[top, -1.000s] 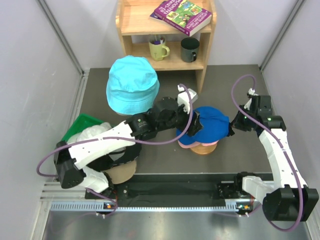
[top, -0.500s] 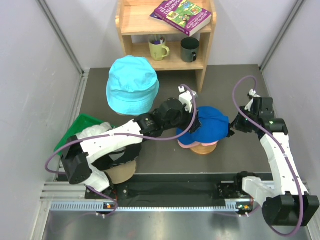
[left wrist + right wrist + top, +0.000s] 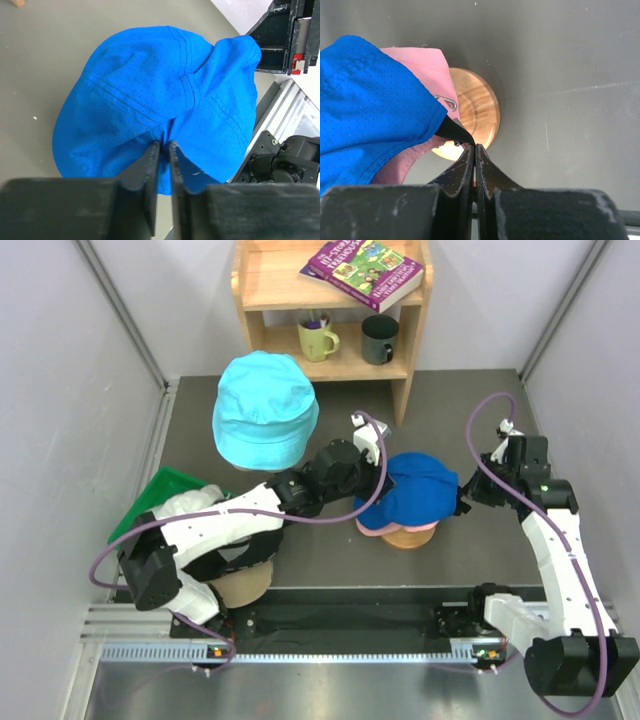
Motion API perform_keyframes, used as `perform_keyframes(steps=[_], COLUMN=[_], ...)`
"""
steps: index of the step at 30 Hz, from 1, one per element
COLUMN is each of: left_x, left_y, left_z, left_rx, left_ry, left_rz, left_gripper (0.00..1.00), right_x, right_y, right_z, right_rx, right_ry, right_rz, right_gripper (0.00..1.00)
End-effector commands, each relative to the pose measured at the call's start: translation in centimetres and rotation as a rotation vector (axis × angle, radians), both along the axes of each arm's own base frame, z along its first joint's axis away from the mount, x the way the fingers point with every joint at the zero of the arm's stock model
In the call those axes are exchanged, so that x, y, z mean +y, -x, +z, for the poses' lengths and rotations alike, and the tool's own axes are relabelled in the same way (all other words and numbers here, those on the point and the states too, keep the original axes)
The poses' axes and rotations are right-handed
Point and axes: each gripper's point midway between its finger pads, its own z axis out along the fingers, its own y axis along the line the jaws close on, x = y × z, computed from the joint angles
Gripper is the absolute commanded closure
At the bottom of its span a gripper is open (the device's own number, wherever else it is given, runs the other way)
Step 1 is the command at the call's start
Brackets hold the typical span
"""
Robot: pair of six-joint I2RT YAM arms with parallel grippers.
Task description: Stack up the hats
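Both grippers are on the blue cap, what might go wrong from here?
The left gripper pinches only a small fold of the blue cap; it may slip out. The pink cap lies right under it on the wooden stand and may get dragged along. The right gripper pinches just the cap's edge, a weak hold.

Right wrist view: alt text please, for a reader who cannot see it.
The right gripper, its two black fingers pressed shut, has its tips at the dark edge of a royal blue perforated fabric baseball cap. That cap lies over a pink fabric cap on a round wooden stand, above a grey tabletop.
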Motion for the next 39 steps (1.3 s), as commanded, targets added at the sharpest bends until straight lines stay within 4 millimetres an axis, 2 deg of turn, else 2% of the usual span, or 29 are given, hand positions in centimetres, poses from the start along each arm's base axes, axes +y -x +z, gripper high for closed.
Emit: perform_keyframes(steps=[1, 2, 3, 6, 7, 9, 10, 18, 27, 32, 36, 37, 39], left_x=[-0.8, -0.9, -1.0, -0.8, -0.5, -0.1, 0.3, 1.5, -0.1, 0.8, 1.2, 1.2, 1.0], left_y=[0.6, 0.7, 0.7, 1.6, 1.9, 2.7, 3.1, 5.6, 7.5, 7.2, 6.7, 6.5, 6.1], left_z=[1.4, 1.3, 1.6, 2.3, 3.1, 2.8, 3.4, 1.2, -2.1, -4.5, -4.3, -3.8, -2.4], left_rx=[-0.017, -0.014, -0.013, -0.009, -0.020, -0.014, -0.023, 0.023, 0.057, 0.105, 0.107, 0.098, 0.073], left_ry=[0.071, 0.071, 0.074, 0.091, 0.109, 0.108, 0.120, 0.077, -0.026, -0.109, -0.115, -0.103, -0.082], left_rz=[-0.046, -0.053, -0.056, -0.085, -0.094, -0.123, -0.131, -0.212, -0.265, -0.197, -0.155, -0.147, -0.130], left_gripper=[0.89, 0.99, 1.00, 1.00, 1.00, 1.00, 1.00, 1.00, 1.00, 1.00, 1.00, 0.97, 0.79], right_x=[-0.2, -0.3, -0.3, -0.4, -0.5, -0.5, -0.6, -0.5, -0.9, -1.2, -1.1, -1.1, -1.1], right_y=[0.1, 0.1, 0.1, 0.1, 0.1, 0.0, -0.1, -0.6, -0.7, -0.8, -1.1, -1.2, -1.2], right_z=[0.7, 0.8, 0.8, 0.9, 0.8, 1.0, 0.9, 1.0, 0.7, 0.6, 0.9, 1.1, 1.3], right_rx=[-0.025, -0.025, -0.024, -0.022, -0.017, -0.019, -0.014, -0.008, 0.007, 0.014, 0.004, -0.002, -0.007], right_ry=[0.000, 0.002, 0.003, 0.009, 0.010, 0.014, 0.014, 0.011, 0.023, 0.032, 0.027, 0.027, 0.027], right_rz=[-0.003, -0.003, -0.005, -0.011, -0.012, -0.013, -0.018, -0.013, -0.039, -0.054, -0.055, -0.056, -0.053], right_gripper=[1.00, 1.00, 1.00, 1.00, 1.00, 1.00, 1.00, 1.00, 1.00, 1.00, 1.00, 1.00, 1.00])
